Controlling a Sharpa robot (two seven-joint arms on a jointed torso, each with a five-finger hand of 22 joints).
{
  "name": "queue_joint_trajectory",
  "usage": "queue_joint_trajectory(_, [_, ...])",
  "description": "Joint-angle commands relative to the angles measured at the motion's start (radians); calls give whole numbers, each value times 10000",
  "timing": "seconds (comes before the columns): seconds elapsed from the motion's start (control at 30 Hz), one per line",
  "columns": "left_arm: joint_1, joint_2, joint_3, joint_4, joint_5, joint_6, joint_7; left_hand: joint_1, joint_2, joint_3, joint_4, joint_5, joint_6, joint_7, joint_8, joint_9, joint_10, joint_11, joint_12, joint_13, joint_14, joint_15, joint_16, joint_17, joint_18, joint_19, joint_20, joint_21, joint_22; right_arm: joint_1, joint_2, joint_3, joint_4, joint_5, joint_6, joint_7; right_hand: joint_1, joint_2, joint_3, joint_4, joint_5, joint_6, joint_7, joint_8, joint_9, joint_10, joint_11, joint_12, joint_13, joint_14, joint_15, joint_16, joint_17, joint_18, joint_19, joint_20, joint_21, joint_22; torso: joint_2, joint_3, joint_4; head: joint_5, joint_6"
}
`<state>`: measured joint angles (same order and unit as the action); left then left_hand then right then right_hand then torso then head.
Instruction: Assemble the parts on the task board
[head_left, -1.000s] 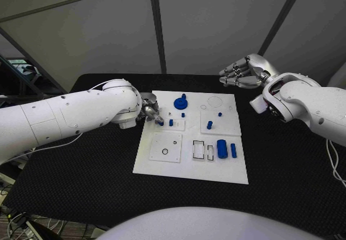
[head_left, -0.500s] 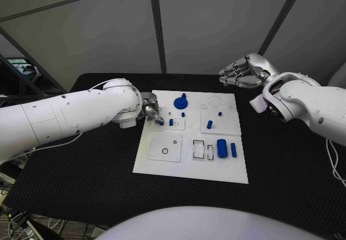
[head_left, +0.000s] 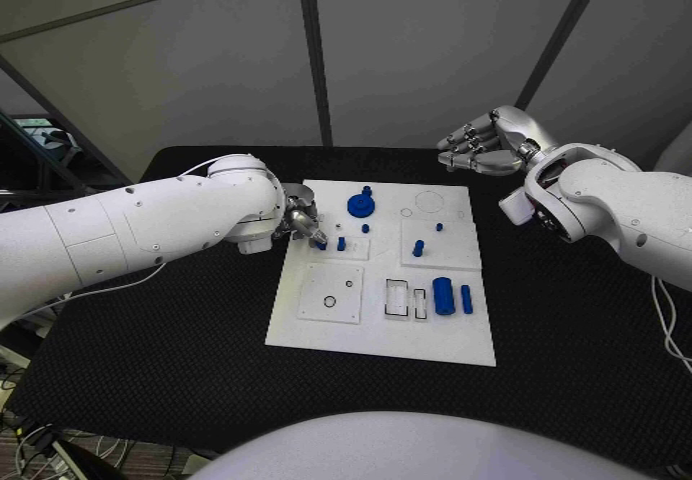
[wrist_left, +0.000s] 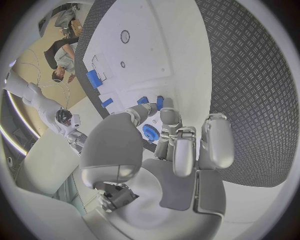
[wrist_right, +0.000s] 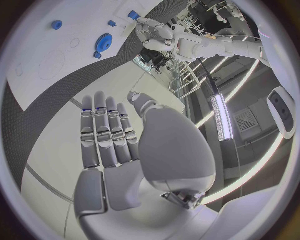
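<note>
Head view has the white task board (head_left: 387, 330) in the middle of the black table (head_left: 173, 340), and it serves as the landmark for everything else. The left hand (head_left: 303, 222) sits at the board's far left corner, fingers bunched over a small blue peg (head_left: 319, 241) at the edge of the raised tile there; in the left wrist view the fingertips (wrist_left: 164, 116) close round a blue piece (wrist_left: 160, 102), so I judge the hand to be pinching that peg, though the contact itself is partly hidden. Compared with a second ago the left arm and the hand have stayed still, while the parts on the board lie as they did. That suggests the peg is being lined up or pressed into its hole rather than carried, so this step is not finished.

The right hand (head_left: 483, 145) hangs beyond the board's far right corner, well apart from it, unchanged, holding nothing, its fingers side by side and loosely extended in the right wrist view (wrist_right: 106, 135).

On the board, the blue gear (head_left: 362, 207) stands near the far edge, just beside the left hand. A blue cylinder (head_left: 444, 297) and a thin blue bar (head_left: 466, 299) lie near the right edge, waiting.
</note>
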<state>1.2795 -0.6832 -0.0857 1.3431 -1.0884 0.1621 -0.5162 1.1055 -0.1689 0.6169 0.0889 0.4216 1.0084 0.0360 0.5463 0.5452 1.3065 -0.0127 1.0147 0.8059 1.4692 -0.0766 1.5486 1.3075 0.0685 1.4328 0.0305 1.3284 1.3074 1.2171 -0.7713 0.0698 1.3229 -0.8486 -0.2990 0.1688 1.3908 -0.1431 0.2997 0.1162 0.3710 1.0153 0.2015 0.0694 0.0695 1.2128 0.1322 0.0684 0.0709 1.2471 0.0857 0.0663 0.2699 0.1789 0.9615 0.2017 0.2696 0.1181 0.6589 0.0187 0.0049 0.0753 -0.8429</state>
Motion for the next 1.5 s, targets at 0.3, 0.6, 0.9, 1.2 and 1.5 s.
queue_joint_trajectory(0.3, [-29,73,-29,-114,-50,402,-116,-640,320,424,-495,9,227,-92,-17,-71,442,-287,363,446,973,-122,121,2477,-98,126,-51,98,958,16,-8,7,28,-20,53,32,-57,43,69,2,119,-86,-6,-9,2,-36,-14,-4,-9,-43,-13,-19,-18,47,62,49,-63,-26,4,-4,-2,-12,-20])
queue_joint_trajectory(0.6, [-29,156,-29,-202,-40,258,-106,-1083,466,48,-222,-10,383,-130,-83,-150,531,-313,535,683,994,-144,171,2554,-118,184,-77,164,1029,16,1,7,20,-20,54,23,-61,43,82,-2,216,-89,-4,-7,3,-41,-14,-4,-9,-47,-13,-19,-29,48,75,49,-87,-41,6,-2,0,-23,-24])
queue_joint_trajectory(0.9, [-29,210,-30,-242,-26,326,-104,-1367,421,-583,-72,-39,520,-166,-144,-222,584,-339,641,846,1005,-164,196,2593,-137,229,-94,211,1090,16,3,7,21,-20,70,14,-70,40,83,1,256,-90,-2,-7,3,-43,-12,-4,-9,-48,-11,-19,-34,47,81,49,-97,-47,10,-3,7,-37,-46])
queue_joint_trajectory(1.2, [-29,241,-30,-315,-25,284,-103,-1550,591,-1572,266,-49,642,-172,-254,-326,597,-341,686,956,1010,-173,209,2613,-146,261,-109,231,1141,16,3,7,31,-20,72,10,-81,37,82,5,283,-92,-1,-7,3,-44,-10,-4,-9,-48,-10,-19,-37,47,85,50,-104,-52,6,-3,6,-66,-67])
queue_joint_trajectory(1.5, [-29,246,-29,-390,-26,209,-106,-1541,686,-2270,495,-47,704,-170,-338,-400,595,-339,692,1012,1012,-174,214,2620,-150,276,-114,230,1170,16,-8,7,39,-20,61,9,-96,32,79,12,304,-95,2,-8,3,-47,-7,-5,-9,-50,-8,-19,-41,46,89,52,-112,-57,3,-6,5,-69,-62])
